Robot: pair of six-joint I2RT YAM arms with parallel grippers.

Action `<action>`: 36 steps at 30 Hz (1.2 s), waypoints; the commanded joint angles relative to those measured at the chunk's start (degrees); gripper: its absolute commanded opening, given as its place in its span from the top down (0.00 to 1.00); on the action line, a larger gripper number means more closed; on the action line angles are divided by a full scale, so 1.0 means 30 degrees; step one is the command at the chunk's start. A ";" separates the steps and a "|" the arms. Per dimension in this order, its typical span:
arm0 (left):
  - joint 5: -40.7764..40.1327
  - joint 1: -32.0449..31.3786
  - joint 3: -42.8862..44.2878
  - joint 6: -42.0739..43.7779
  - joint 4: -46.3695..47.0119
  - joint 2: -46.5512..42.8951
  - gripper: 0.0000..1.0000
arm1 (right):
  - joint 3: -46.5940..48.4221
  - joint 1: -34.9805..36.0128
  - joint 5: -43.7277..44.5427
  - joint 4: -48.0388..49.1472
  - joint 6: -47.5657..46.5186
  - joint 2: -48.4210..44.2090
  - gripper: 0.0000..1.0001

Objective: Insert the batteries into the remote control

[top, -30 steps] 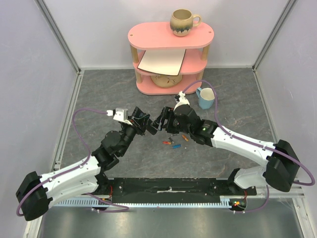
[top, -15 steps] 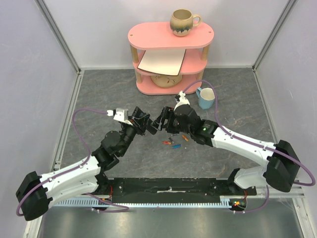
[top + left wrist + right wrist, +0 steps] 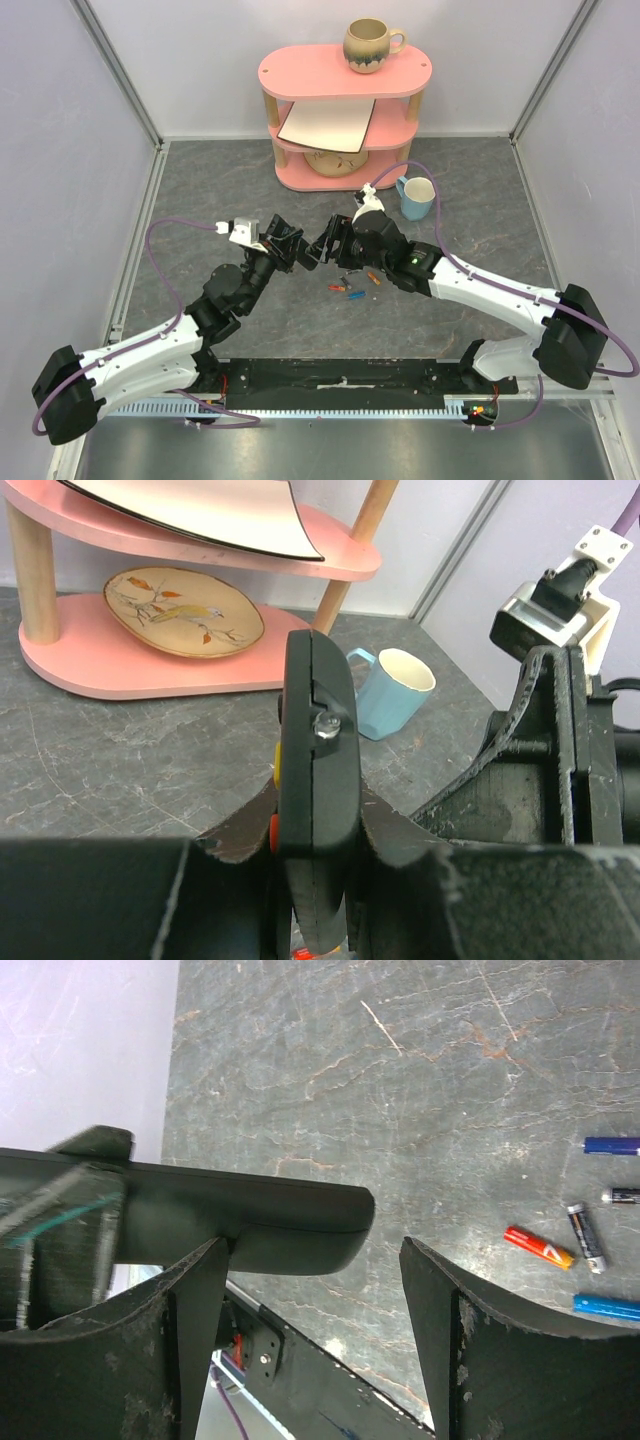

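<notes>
Hardly anything has moved over the last second: both arms hold the same pose, meeting nose to nose above the worktop [image 3: 470,210], with only a slight shift in the right arm.

The left end effector [image 3: 296,250] is narrowed onto the remote [image 3: 318,770], gripping it by its broad faces so that it stands on edge between the fingers. The right end effector [image 3: 312,1250] is spread wide and holds nothing. One rounded end of the remote [image 3: 250,1210] lies across its left finger and reaches into the gap. The batteries [image 3: 538,1247] lie loose on the worktop, below the right end effector and off to its right side, well apart from the remote.

The main risk is the remote's free end. If the right fingers close on or push against that free end, the remote could twist or slide in the left grip. A knock could also drop it onto the batteries [image 3: 348,290], which are round and would probably roll away. I cannot tell whether the battery bay is open, so a battery brought now might meet a closed cover.
</notes>
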 commanded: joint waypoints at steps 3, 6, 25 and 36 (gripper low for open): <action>-0.0641 -0.0087 0.1143 0.0797 0.2634 -0.0659 0.98 | 0.0241 0.0051 0.0532 -0.1424 -0.0205 -0.0337 0.23; -0.0728 -0.0087 0.1172 0.0885 0.2605 -0.0688 0.98 | 0.0241 -0.0007 0.0591 -0.1453 -0.0205 -0.0396 0.23; -0.1403 -0.0058 0.1084 -0.0167 0.1580 -0.1040 0.98 | -0.0637 0.0051 0.0592 0.0213 -0.1052 -0.2296 0.21; 0.1143 0.0380 0.1816 -0.3332 -0.0881 -0.1274 0.98 | 0.0357 0.0051 -0.0376 -0.0045 -0.5067 -0.3178 0.18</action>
